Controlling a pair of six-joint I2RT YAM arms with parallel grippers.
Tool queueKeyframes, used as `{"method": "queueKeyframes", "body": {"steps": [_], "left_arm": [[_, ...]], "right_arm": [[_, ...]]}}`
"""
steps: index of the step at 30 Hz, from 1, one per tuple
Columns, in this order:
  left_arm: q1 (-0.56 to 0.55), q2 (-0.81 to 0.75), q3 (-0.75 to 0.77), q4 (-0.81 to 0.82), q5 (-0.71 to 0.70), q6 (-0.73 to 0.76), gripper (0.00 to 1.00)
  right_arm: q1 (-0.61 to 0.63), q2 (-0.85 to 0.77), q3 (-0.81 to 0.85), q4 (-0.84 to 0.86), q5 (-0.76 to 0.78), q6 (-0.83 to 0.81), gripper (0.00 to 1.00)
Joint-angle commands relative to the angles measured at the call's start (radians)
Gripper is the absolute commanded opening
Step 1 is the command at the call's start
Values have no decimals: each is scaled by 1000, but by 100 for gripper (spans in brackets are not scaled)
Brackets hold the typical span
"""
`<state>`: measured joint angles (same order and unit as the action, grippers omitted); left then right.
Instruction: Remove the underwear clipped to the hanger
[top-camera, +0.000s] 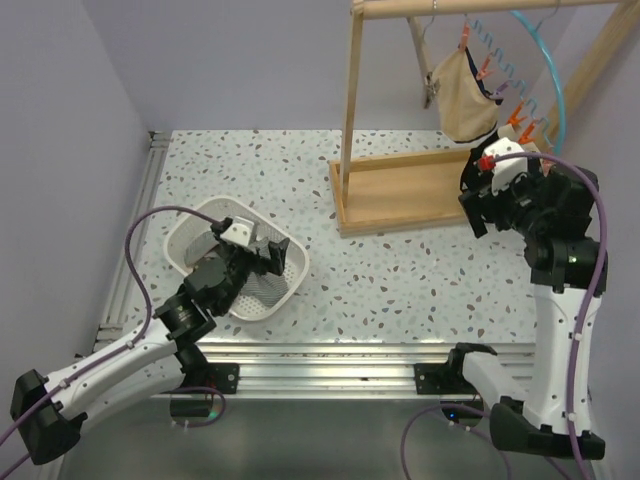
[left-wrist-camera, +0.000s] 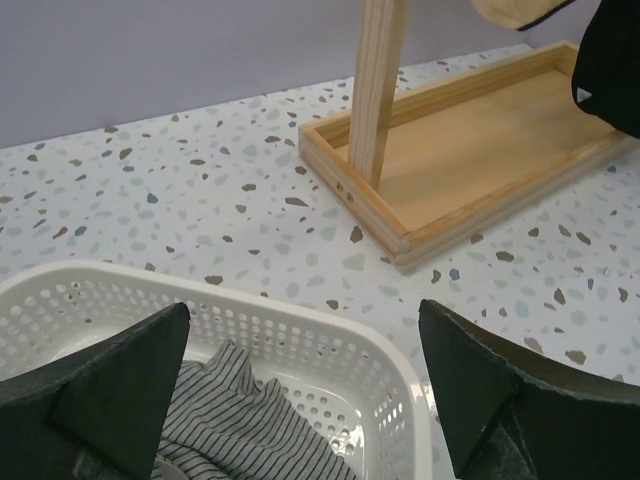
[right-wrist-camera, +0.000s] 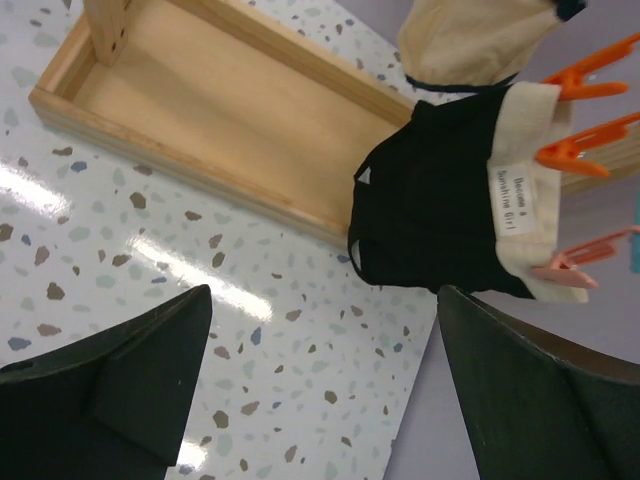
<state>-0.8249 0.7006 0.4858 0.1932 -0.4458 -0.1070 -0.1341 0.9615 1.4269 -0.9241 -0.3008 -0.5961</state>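
- I work in a robot lab's test cell.
- Plain lilac walls (top-camera: 60, 150) box in a speckled worktop (top-camera: 400, 290).
- Aluminium rails (top-camera: 330, 360) at its near edge carry my left arm (top-camera: 120, 360) and right arm (top-camera: 555, 330), purple cables (top-camera: 170, 208) trailing.
- A wooden rack (top-camera: 350, 120) and a basket (top-camera: 290, 262) stand on it.

Upper frame edge crops the beige cloth underwear pair (right-wrist-camera: 470, 40); lower frame edge crops the grey striped cloth pair (left-wrist-camera: 250, 420).

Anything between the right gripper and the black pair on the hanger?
Nothing visible. The right gripper is open, and the black pair hangs just ahead of it with only open space between. The beige pair hangs beside it, off the path. Orange clips hold the waistband.
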Motion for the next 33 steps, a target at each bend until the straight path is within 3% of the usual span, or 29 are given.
{"method": "queueKeyframes", "body": {"steps": [1, 6, 12, 16, 23, 33], "left_arm": [[3, 14, -16, 32, 82, 23, 100], [3, 30, -29, 41, 124, 10, 100], [1, 34, -33, 32, 136, 7, 100], [-5, 31, -36, 34, 133, 12, 100], [-16, 28, -38, 34, 127, 18, 100], [-23, 27, -42, 38, 108, 23, 100]], "right_arm": [[-10, 14, 87, 1, 84, 64, 98], [-28, 123, 252, 36, 106, 137, 86], [-65, 244, 434, 105, 103, 226, 84], [-96, 307, 518, 168, 112, 303, 77], [-163, 433, 673, 214, 109, 358, 75], [-288, 542, 747, 269, -9, 456, 76]]}}
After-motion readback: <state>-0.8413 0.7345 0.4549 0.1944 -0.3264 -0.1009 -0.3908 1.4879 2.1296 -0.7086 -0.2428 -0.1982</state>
